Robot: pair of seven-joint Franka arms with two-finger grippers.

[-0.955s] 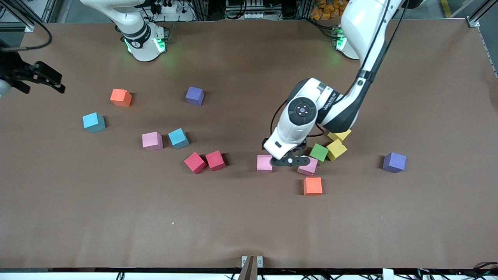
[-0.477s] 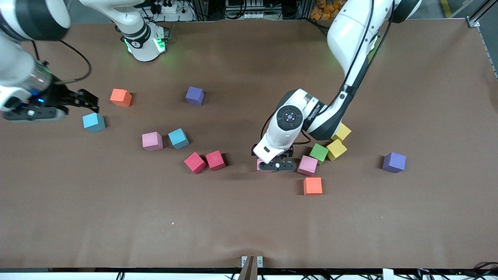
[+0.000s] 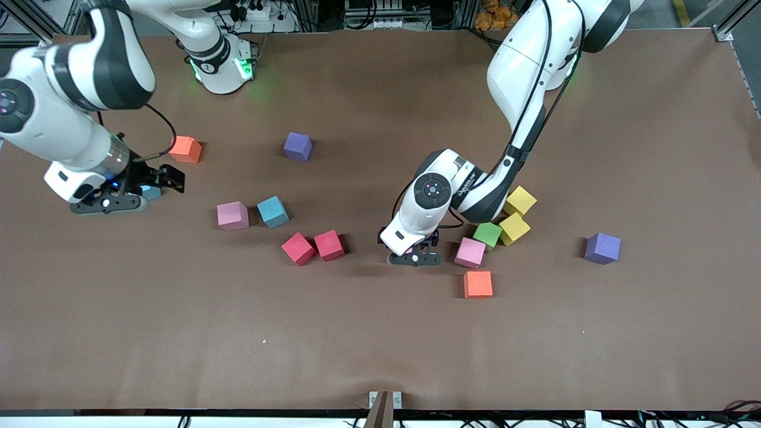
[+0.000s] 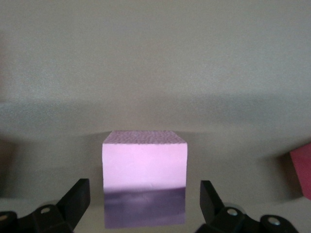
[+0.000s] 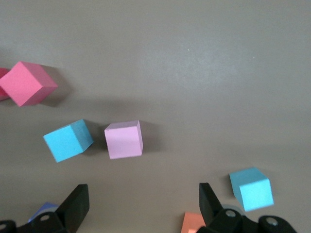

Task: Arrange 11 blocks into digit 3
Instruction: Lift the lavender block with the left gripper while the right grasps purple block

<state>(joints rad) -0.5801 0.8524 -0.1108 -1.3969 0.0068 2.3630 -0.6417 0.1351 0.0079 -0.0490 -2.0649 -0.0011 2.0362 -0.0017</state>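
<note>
The blocks are small soft-looking cubes, all the same size, and they lie spread out on the brown table (image 3: pixel 380 345). They do not make any number shape.

The green block (image 3: pixel 487 233) is the landmark. Two yellow blocks (image 3: pixel 515 228) sit just beside it, toward the left arm's end of the table. A pink block (image 3: pixel 470 252) touches its corner and lies a bit nearer to the front camera. An orange block (image 3: pixel 478 284) lies nearer still. A purple block (image 3: pixel 602 248) sits well apart, toward the left arm's end.

The left gripper (image 3: pixel 414 257) is down low near the green block, toward the right arm's end. Its fingers stand apart, one on each side of another pink block (image 4: pixel 144 177), not squeezing it.

Farther toward the right arm's end lie two red blocks (image 3: pixel 313 246) that touch.

The right gripper (image 3: pixel 163 179) hangs by a light blue block (image 3: pixel 151 192), with its fingers wide apart and nothing between them.
</note>
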